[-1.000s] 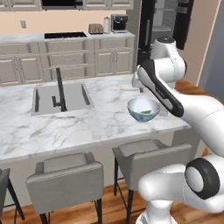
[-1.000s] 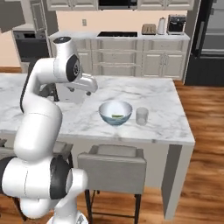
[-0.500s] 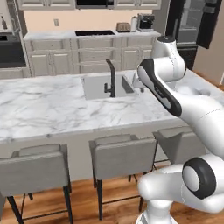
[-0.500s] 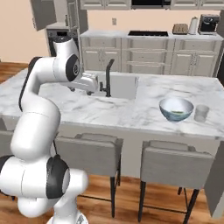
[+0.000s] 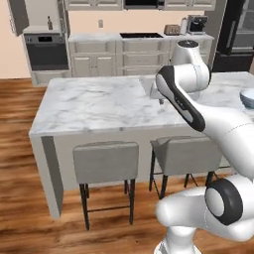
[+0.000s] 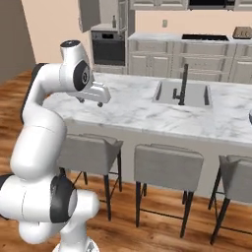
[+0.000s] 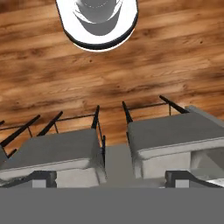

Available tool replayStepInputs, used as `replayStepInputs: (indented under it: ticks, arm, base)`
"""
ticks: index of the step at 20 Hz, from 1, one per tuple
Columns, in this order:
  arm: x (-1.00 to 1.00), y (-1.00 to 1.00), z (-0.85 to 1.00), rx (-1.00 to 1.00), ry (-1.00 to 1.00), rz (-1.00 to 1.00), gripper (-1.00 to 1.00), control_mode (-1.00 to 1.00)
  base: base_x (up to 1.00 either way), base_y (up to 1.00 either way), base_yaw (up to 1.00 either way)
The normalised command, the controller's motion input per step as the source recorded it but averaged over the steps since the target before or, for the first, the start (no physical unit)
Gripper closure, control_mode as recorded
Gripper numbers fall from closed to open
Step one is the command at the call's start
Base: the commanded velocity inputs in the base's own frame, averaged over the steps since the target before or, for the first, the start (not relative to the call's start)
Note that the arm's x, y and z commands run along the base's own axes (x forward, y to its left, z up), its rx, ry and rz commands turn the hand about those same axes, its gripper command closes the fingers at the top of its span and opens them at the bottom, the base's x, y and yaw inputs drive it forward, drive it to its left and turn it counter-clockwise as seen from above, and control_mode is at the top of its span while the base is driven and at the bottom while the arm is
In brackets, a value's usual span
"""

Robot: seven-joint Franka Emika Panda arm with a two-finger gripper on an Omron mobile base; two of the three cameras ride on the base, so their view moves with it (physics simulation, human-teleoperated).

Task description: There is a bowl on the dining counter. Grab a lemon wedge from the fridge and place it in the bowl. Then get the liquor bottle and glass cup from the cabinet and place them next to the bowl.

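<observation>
The base has driven left along the worktop (image 5: 94,101); the bowl (image 5: 247,97) now sits at the view's right edge, the hand (image 7: 109,177) spread and empty.

Looking down at stools and floor
Two grey stools (image 7: 57,151) sit side by side on black legs over brown wooden floor (image 7: 175,52).

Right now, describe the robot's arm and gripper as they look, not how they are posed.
The arm is glossy white, built of rounded tubular links with dark grey to black bands and discs at the joints. It rises from a bulbous white base. The gripper ends in two small dark fingertips. No cables are visible.
</observation>
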Motion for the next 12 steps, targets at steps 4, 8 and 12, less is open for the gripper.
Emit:
replayStepInputs:
  ticks: [4, 8, 12]
  arm:
    - [0.0, 0.0, 0.0, 0.0, 0.0, 0.0, -1.0, 1.0]
    - [0.0, 0.0, 0.0, 0.0, 0.0, 0.0, -1.0, 1.0]
    - [0.0, 0.0, 0.0, 0.0, 0.0, 0.0, -1.0, 1.0]
  base:
    - [-0.44, 1.0, 0.18]
    - [-0.26, 1.0, 0.16]
    - [-0.05, 1.0, 0.12]
